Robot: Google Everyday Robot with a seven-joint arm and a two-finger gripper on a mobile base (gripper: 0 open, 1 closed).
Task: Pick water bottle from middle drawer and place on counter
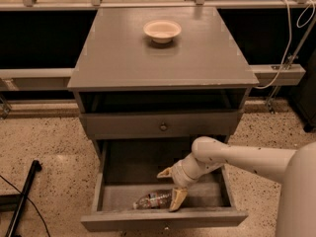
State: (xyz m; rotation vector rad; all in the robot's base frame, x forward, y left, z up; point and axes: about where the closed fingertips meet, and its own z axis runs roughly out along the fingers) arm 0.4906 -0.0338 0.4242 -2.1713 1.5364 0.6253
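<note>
Where the arm reaches into the middle drawer (163, 219), the gripper (167, 191) hangs low over the drawer bottom with its jaws released: the two tan fingers (177, 200) stand spread wide apart and grasp nothing. One finger points left, above and clear of the water bottle (152, 200). The other points down toward the drawer's front wall and overlaps the bottle's right end; whether it touches the bottle cannot be told.

The water bottle lies on its side on the drawer bottom, lengthwise along the front wall and just behind it, left of centre. Its pale label faces up.

The white arm (237, 158) enters from the right edge of the view and slopes down over the drawer's right wall to the wrist. The drawer is pulled fully out of the grey cabinet.

Above it sits a shallower drawer front (128, 125), closed, with a round dark knob (163, 127) at its centre. The counter (148, 63) carries one pale bowl (162, 30), upright, near its rear edge. Speckled beige floor (54, 142) surrounds the cabinet, and a black pole (23, 195) lies on it at lower left.
</note>
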